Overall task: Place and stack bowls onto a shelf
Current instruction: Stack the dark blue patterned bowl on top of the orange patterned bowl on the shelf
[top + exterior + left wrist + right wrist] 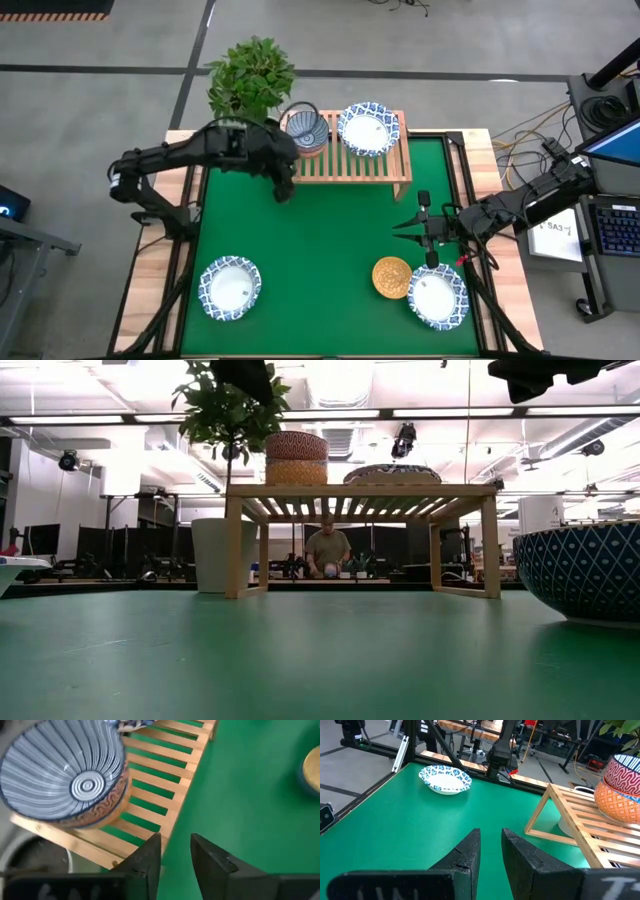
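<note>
High view: the left gripper hangs over the green mat just in front of the shelf, near its plant-side end, jaws nearly closed with only a narrow gap and nothing between them. Just beyond it, on that end of the slatted top, sits a stack of small bowls; the grey-blue striped bowl lies uppermost, nested in an orange one. The stack holds two bowls. Beside it on the shelf rests a white, blue-rimmed bowl. The right gripper hovers over the mat's right side, fingers also narrowly apart and empty, just beside the yellow-orange bowl and a second blue-rimmed bowl, which touch or nearly touch. A third blue-rimmed bowl lies well apart, near the left front corner. Behind the shelf stands a potted plant. Low view: both grippers are cut off above; a person shows under the shelf.
</note>
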`<state>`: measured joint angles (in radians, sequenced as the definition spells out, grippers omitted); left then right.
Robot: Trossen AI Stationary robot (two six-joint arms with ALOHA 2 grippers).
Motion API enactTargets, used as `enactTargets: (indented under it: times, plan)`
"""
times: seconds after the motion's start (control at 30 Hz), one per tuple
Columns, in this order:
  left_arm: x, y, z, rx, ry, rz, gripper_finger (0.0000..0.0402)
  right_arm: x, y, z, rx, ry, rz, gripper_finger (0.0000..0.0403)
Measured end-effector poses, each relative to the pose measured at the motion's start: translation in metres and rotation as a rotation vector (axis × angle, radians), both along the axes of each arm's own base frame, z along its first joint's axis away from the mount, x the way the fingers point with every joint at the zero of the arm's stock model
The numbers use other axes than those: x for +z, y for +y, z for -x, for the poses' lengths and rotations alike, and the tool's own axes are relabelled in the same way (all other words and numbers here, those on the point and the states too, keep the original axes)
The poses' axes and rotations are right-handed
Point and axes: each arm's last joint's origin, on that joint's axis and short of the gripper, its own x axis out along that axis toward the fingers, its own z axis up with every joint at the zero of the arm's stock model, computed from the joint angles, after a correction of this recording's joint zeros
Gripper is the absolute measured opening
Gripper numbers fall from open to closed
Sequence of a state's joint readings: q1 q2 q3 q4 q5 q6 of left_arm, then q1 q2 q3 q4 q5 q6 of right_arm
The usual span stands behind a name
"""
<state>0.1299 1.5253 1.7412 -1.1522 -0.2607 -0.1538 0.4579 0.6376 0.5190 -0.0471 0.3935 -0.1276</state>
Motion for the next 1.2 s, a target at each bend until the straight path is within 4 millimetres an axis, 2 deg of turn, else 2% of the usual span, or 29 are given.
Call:
enactTargets:
  times: [0.17,0.3,0.5,0.87,1.2]
  plan:
    - [-0.01,-0.001,-0.012,-0.05,0.059,-0.066,0.0038,0.0,0.0,0.0,-0.001,0.0,-0.003,0.0068]
    - [-0.019,0.002,-0.022,-0.018,0.107,-0.136,0.0005,0.0,0.0,0.0,-0.001,0.0,-0.004,0.0068]
    - [-0.029,0.008,-0.032,0.057,0.156,-0.242,0.0002,0.0,0.0,0.0,-0.001,0.001,-0.002,0.0068]
    - [-0.04,0.027,-0.041,0.152,0.18,-0.286,0.0,0.0,0.0,0.0,-0.001,0.004,0.0,0.0068]
    - [-0.044,0.03,-0.044,0.196,0.168,-0.264,0.0,0.0,0.0,0.0,-0.001,0.004,0.004,0.0068]
